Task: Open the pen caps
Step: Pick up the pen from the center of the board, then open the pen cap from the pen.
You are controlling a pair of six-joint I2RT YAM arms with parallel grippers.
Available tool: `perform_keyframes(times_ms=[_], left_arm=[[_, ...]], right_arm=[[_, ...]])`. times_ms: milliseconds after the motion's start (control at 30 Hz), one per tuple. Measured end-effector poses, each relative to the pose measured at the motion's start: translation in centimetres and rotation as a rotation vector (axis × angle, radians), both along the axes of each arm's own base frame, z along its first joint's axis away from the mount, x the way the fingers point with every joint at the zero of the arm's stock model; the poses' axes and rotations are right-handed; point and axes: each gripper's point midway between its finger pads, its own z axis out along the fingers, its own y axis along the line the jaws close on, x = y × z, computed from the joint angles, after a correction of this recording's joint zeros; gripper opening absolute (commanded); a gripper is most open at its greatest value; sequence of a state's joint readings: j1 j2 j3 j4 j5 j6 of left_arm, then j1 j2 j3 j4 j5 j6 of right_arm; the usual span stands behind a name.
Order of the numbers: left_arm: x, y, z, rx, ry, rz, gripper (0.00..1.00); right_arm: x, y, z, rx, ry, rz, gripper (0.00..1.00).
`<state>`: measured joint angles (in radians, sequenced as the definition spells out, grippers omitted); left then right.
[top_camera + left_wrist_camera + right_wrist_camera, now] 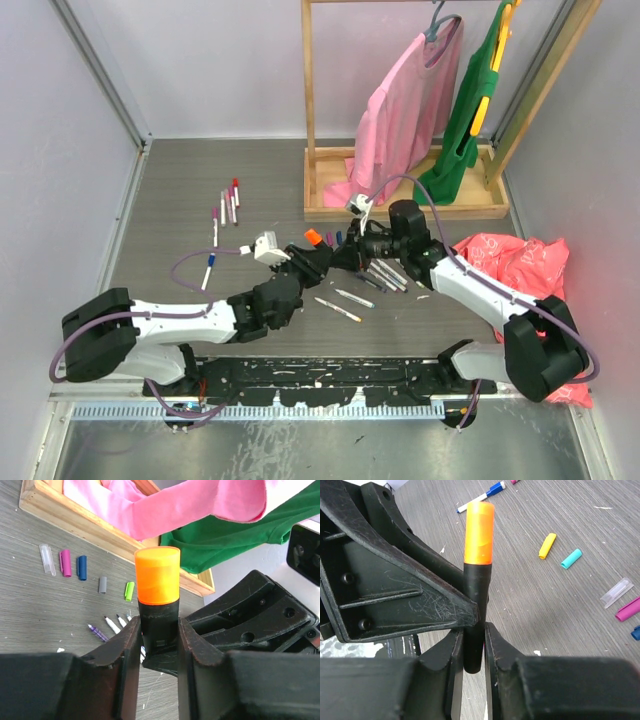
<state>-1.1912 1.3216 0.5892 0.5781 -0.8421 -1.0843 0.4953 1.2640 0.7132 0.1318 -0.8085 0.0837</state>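
The chunky orange-and-black marker [313,238] is held off the table between both arms. My left gripper [159,626] is opening around its black barrel just below the orange cap [157,575]. My right gripper [474,641] is shut on the barrel's tail end, with the orange cap [479,532] pointing away from it and still on the marker. Loose pen caps lie on the table: pink [65,562], blue [82,567], green [129,590], yellow [547,545] and teal [571,558]. Uncapped pens [385,275] lie under the right arm. Capped pens [228,205] lie at the far left.
A wooden clothes rack [400,205] with a pink garment [400,110] and a green garment [470,110] stands at the back right. A red bag [520,265] lies at the right edge. Two pens [340,305] lie near the middle, and a blue-capped pen [209,270] lies left.
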Motion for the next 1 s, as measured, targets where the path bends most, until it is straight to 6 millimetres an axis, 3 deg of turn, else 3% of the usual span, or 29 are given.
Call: perform_keyframes(times_ms=[133, 333, 467, 600, 700, 800, 1000], left_arm=[[-0.1, 0.0, 0.3, 0.002, -0.004, -0.006, 0.65], [-0.4, 2.0, 1.9, -0.041, -0.047, -0.037, 0.86], [1.0, 4.4, 2.5, -0.061, -0.078, -0.075, 1.00], [2.4, 5.5, 4.5, -0.082, -0.145, -0.193, 0.99], [2.4, 5.6, 6.2, -0.107, -0.227, -0.318, 1.00], [1.7, 4.9, 7.3, -0.128, -0.301, -0.461, 0.89], [-0.4, 2.1, 6.9, -0.186, -0.351, -0.715, 0.66]], right_arm=[[0.1, -0.1, 0.2, -0.003, 0.004, -0.001, 0.01], [1.0, -0.7, 1.4, 0.014, 0.000, -0.010, 0.01], [0.8, -1.1, 2.1, 0.034, 0.013, 0.018, 0.01], [-0.1, -1.0, 2.9, 0.065, 0.040, 0.101, 0.01], [-1.3, -0.9, 3.6, 0.096, 0.055, 0.180, 0.01], [-2.5, -0.8, 4.3, 0.128, 0.064, 0.254, 0.01], [-3.9, -0.9, 5.0, 0.162, 0.079, 0.332, 0.01]])
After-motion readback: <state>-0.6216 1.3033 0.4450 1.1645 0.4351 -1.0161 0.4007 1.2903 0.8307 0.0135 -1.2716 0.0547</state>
